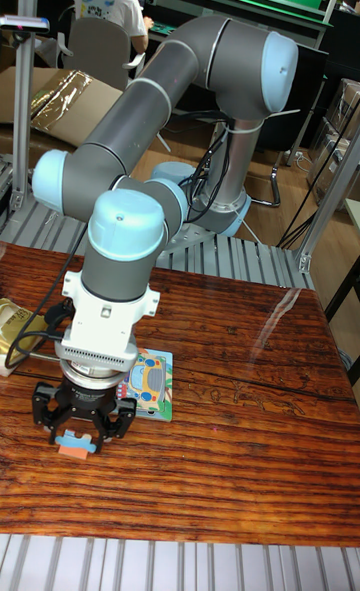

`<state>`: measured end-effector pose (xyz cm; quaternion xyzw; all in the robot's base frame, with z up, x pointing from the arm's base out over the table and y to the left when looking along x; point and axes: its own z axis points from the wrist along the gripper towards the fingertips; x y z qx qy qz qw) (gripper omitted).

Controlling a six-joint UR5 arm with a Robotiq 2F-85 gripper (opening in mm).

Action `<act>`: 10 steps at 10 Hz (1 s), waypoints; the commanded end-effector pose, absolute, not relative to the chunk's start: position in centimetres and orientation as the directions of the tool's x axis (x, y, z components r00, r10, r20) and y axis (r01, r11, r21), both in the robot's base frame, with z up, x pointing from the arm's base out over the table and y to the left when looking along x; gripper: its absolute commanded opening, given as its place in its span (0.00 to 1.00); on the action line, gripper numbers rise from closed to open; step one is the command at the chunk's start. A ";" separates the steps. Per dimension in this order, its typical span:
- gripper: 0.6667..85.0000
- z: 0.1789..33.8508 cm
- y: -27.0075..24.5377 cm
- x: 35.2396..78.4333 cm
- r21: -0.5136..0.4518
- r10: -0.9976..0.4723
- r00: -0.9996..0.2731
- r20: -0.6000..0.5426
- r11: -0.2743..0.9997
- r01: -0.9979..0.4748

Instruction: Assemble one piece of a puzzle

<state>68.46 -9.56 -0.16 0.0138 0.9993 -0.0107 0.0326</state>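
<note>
Gripper [82,433] is where we look first: its fingers pinch an orange piece [76,441] just above the table [240,421]; puzzle [152,383] lies at its two o'clock.

Gripper [82,429] clamps puzzle piece [76,442] (orange) beside board [152,384].

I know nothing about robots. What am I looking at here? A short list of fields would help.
machine: one grey and light-blue robot arm
claw: points down, just above the table
held item: small orange and blue puzzle piece between the fingers
puzzle board: colourful car picture, flat on the table, partly hidden behind the claw
surface: dark wooden table
background: seated person facing away
piece placed: not yet
</note>
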 end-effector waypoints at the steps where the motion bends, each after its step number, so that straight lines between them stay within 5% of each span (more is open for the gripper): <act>1: 0.60 0.2 -9.4 68.4 -0.010 0.035 -0.997 -0.068 0.999 0.035; 10: 0.58 1.3 -8.9 66.4 -0.012 0.042 -0.997 -0.065 0.999 0.043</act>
